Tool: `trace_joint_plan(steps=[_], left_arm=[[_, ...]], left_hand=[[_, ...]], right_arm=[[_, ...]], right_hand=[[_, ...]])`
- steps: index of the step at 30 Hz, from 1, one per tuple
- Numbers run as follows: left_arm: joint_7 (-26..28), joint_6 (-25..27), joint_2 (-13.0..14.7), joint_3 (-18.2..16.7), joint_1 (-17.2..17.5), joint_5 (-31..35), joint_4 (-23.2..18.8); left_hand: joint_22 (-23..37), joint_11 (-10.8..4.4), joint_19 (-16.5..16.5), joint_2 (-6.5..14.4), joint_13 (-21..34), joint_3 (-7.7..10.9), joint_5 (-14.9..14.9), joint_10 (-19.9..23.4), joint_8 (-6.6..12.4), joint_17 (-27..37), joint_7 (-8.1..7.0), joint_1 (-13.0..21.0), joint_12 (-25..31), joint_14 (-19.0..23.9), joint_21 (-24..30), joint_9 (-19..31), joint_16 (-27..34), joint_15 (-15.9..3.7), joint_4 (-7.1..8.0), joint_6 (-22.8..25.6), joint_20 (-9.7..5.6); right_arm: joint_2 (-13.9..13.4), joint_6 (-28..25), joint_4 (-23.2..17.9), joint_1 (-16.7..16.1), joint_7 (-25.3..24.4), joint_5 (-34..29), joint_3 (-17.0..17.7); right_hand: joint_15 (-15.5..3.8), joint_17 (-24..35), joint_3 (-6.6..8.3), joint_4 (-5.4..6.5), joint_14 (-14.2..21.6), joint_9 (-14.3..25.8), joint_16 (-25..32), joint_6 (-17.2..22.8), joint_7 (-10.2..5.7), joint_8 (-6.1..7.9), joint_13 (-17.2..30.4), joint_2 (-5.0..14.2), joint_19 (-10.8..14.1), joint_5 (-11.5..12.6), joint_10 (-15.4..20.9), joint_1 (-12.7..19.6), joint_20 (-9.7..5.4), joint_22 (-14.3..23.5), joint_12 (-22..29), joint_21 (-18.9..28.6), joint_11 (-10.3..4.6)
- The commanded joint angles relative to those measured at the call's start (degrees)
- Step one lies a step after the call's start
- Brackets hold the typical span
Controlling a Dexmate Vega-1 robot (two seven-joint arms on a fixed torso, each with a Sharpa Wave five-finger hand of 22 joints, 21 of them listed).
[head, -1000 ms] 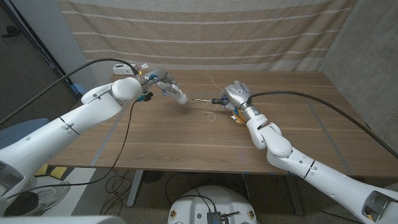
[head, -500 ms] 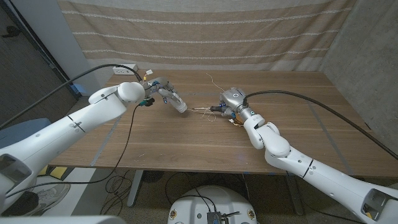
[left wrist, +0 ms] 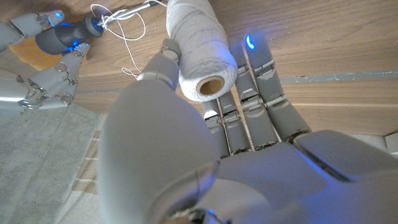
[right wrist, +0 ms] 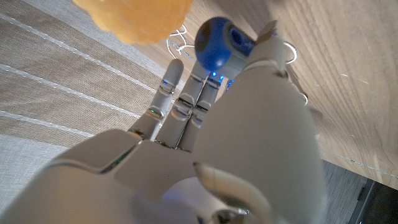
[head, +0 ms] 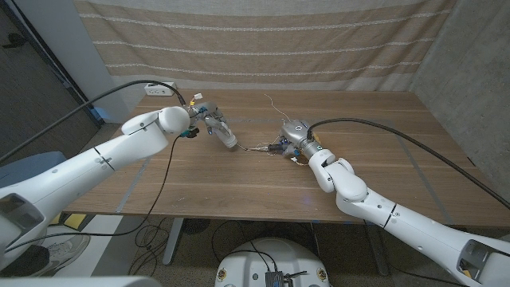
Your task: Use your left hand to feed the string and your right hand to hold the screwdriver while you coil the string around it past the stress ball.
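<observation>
String [left wrist: 127, 28]: thin white twine, running from the spool [left wrist: 199, 53] to the screwdriver [left wrist: 68, 37] over the middle of the counter [head: 239, 183]. In the left wrist view it hangs in slack loops near the tool's shaft. I judge it very light, limp and easily tangled; it carries no shape of its own and will only lay neat turns under steady, gentle tension. Pulled hard, it could drag the tool or snap.

Left hand [head: 209, 119]: gripping the spool, fingers [left wrist: 261, 87] wrapped along its side, thumb on the other. The spool is a wound cylinder with a hollow core, light, slightly soft on the surface. I would hold it by the wound body as now, leaving the payout end clear of the fingers.

Right hand [head: 293, 137]: closed around the screwdriver's dark handle with its blue end cap [right wrist: 217, 43], as the right wrist view shows. The handle looks rigid and rubbery, so grip should be secure; the metal shaft is smooth, and I expect turns to slide along it unless laid tight.

Stress ball [right wrist: 134, 18]: an orange, soft-looking mass close beside the right hand, on the counter as far as I can judge. It would deform if pressed, so it is a poor brace. I cannot tell whether the string touches it.
</observation>
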Motion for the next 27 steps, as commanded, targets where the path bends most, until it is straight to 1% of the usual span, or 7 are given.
trace_joint_plan(steps=[1,7,11,13,17,23,27], left_arm=[[-0.9,4.6,0.5,5.2,-2.1,11.4,-2.9],[-3.0,4.6,0.4,5.5,-2.4,14.0,-3.4],[-4.7,4.5,0.3,5.6,-2.6,15.4,-3.5],[-4.7,3.7,0.3,5.2,-2.3,15.6,-3.5],[-2.7,1.4,0.5,3.1,-0.4,14.8,-3.6],[3.7,-3.4,0.9,-2.7,4.7,11.1,-4.3],[8.2,-7.9,0.7,-7.2,8.5,6.8,-3.9]], left_hand=[[-0.1,-3.58,-1.1,11.3,2.9,-0.10,-0.2,0.6,-1.05,-2.6,-2.08,9.2,-1.5,4.2,-0.9,0.0,-2.8,-11.25,1.14,-1.9,-4.45],[-0.1,-3.47,-4.0,9.7,0.7,-0.90,0.2,-3.8,-3.51,-6.4,-3.59,2.6,-5.8,-3.0,-3.5,-0.5,-5.9,-10.70,2.76,-8.8,-2.76],[0.0,-2.61,-10.1,9.0,-0.8,-1.83,0.5,-8.4,-4.34,-7.9,-4.07,-1.4,-7.9,-10.4,-6.0,-1.5,-6.4,-9.07,3.86,-14.7,0.66],[0.2,-1.84,-15.7,7.9,-2.2,-3.21,1.0,-13.4,-4.27,-8.5,-4.59,-3.4,-8.5,-17.8,-8.0,-2.5,-6.5,-6.15,3.79,-19.2,4.34],[0.2,-0.90,-22.3,6.7,-5.3,-5.55,1.5,-21.8,-4.62,-9.6,-6.00,-5.9,-8.8,-26.7,-11.1,-4.5,-6.4,-3.81,3.93,-27.1,7.70],[0.1,0.10,-34.0,6.1,-10.6,-10.35,1.9,-31.8,-4.65,-12.0,-8.22,-12.5,-8.6,-39.8,-18.0,-7.1,-6.7,1.11,6.43,-38.3,11.71],[0.0,-0.31,-38.6,6.7,-13.3,-12.79,1.4,-36.5,-4.56,-13.4,-9.17,-17.9,-8.4,-45.6,-21.7,-7.6,-6.7,2.64,8.88,-43.0,11.70]], right_arm=[[0.2,-0.8,0.7,-0.5,-2.9,-0.1,-0.3],[0.0,-2.0,0.5,-0.5,-2.4,-0.8,-0.4],[-0.1,-2.9,0.1,-0.3,-0.6,-1.4,-0.6],[-0.2,-3.1,0.0,-0.2,-0.2,-1.3,-0.5],[-0.2,-3.9,-0.3,-0.1,0.7,-1.8,-0.4],[-0.6,-3.4,-1.0,-0.7,-0.9,0.7,1.2],[-1.0,-1.5,-1.3,-1.7,-4.5,4.7,3.3]], right_hand=[[-2.05,-3.1,0.24,2.01,-7.0,-0.3,-3.7,-7.8,-1.02,-0.52,-1.5,8.74,-0.7,-0.7,-8.9,7.9,-3.82,0.0,-0.8,-2.2,-0.56],[-1.76,-11.2,-1.79,4.57,-20.1,-0.7,-4.7,-18.6,-2.73,-0.49,-4.2,6.69,-3.7,0.0,-23.3,3.7,-2.14,0.1,-1.1,-6.7,-1.44],[-1.44,-14.2,-3.66,6.30,-25.7,-0.7,-4.3,-24.9,-3.38,-0.65,-5.4,5.52,-5.9,1.0,-29.0,0.1,-1.13,0.1,-0.8,-9.4,-1.55],[-1.23,-15.2,-4.89,7.28,-28.4,-0.8,-4.1,-27.6,-3.68,-0.66,-5.9,4.80,-7.5,1.5,-31.5,-2.5,0.12,0.1,-0.7,-10.8,-1.62],[-0.56,-15.9,-6.34,7.11,-34.9,-0.9,-3.4,-35.8,-5.33,-0.90,-6.9,2.91,-10.1,2.1,-38.0,-6.9,-0.07,0.4,-0.7,-13.5,-2.16],[0.69,-17.0,-7.47,7.32,-40.1,-1.0,-2.9,-43.2,-5.45,-0.51,-7.7,1.24,-12.7,1.9,-43.1,-12.0,1.01,0.5,-0.3,-16.3,-1.74],[2.48,-17.6,-7.89,8.58,-40.7,-1.0,-2.5,-43.9,-4.01,-0.07,-8.1,1.59,-12.4,1.9,-43.2,-16.4,3.66,0.4,0.2,-17.1,-0.23]])
